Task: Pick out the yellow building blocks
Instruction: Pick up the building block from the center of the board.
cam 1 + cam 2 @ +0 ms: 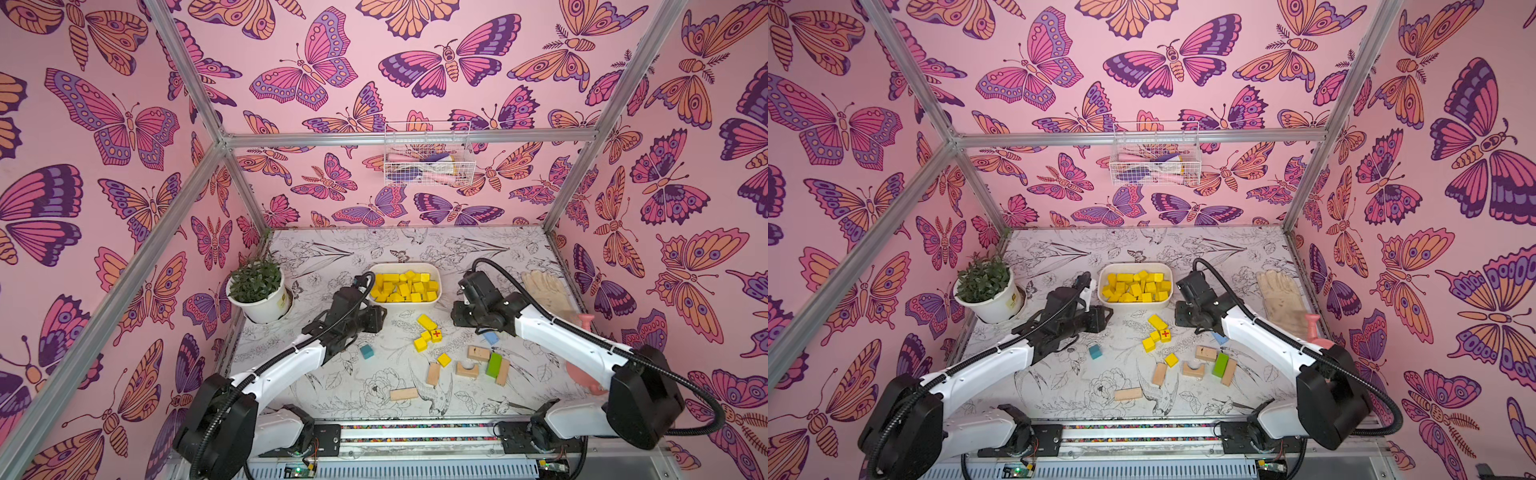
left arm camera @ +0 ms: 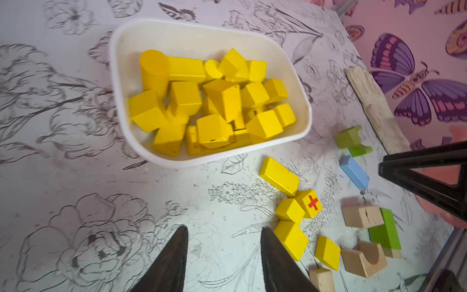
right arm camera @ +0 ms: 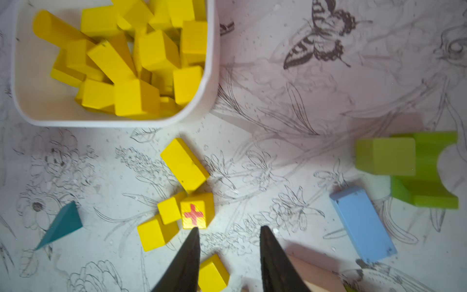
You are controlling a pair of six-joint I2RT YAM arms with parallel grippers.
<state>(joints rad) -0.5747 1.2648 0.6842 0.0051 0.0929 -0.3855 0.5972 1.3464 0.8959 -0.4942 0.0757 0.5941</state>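
- The tub [image 1: 405, 265] is white and sits on the printed mat [image 1: 332, 386]. It holds a loose heap of yellow blocks [image 1: 405, 286] (cubes, bars, a cylinder, wedge shapes).
- 5 more yellow blocks lie on the mat outside the tub, on its side toward the arm bases.
- Nearest the tub is a bar [image 1: 427, 321], just clear of its wall.
- The cross cube [image 1: 436, 334] touches the bar's far end, red cross up. A small cube [image 1: 426, 336] touches it, and a larger cube [image 1: 420, 344] touches that one.
- The 5th cube [image 1: 444, 359] lies alone, farther from the tub than that cluster.
- The left gripper [image 2: 223, 228] is off the tub's left end. Its fingers are parted with nothing between them, high above bare mat, and the cluster is well away from them.
- The right gripper [image 3: 230, 228] is off the tub's right end. Its jaws are also apart and empty. Its fingertips are high above the mat, and do not touch the cross cube.
- Other colours stay outside the tub. A teal block [image 1: 367, 351] is toward its left.
- A blue block [image 1: 491, 337] and a green arch [image 3: 427, 177] are toward its right.
- A green block [image 1: 494, 365] lies among tan blocks [image 1: 478, 353], beyond the loose yellow ones.
- A plant pot [image 1: 259, 295] stands well left of the tub, and a glove [image 1: 544, 291] lies well right of it.
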